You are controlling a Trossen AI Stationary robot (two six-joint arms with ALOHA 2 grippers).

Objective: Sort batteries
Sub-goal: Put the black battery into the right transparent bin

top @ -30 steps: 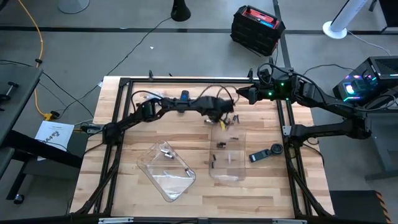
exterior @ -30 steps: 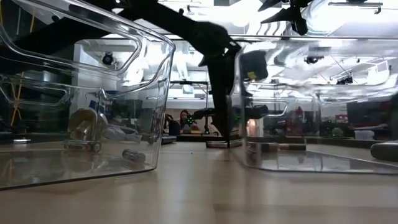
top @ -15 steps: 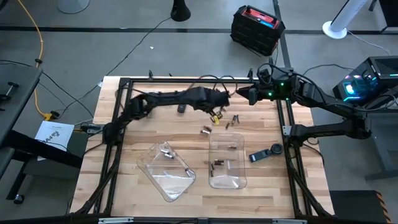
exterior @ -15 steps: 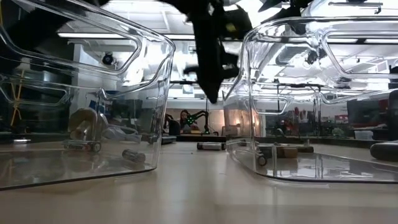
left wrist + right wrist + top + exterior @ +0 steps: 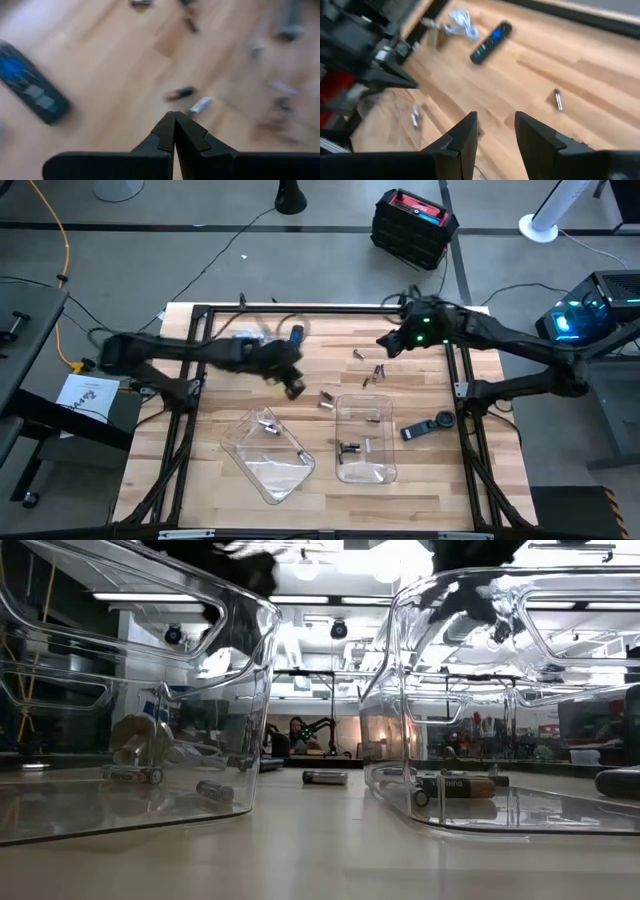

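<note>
- Keeps the left gripper clenched tight, with nothing between the fingertips.
- Has swung that gripper back from above the right tray to the table's left half, just beyond the left tray; blurs there, so probably mid-move.
- Carries nothing away on that swing, so sorts no battery with it.
- Holds the right gripper parted and empty near the far right edge, a little further in over the table than a second ago.
- Leaves several batteries loose on the wood: two between the trays at their far ends, a few more beyond the right tray, below the right gripper.
- Shows a few batteries already inside each tray.
- Suggests a handover: left arm clearing out, right arm placed for the far loose ones.
- Leaves the task well short of done.
</note>
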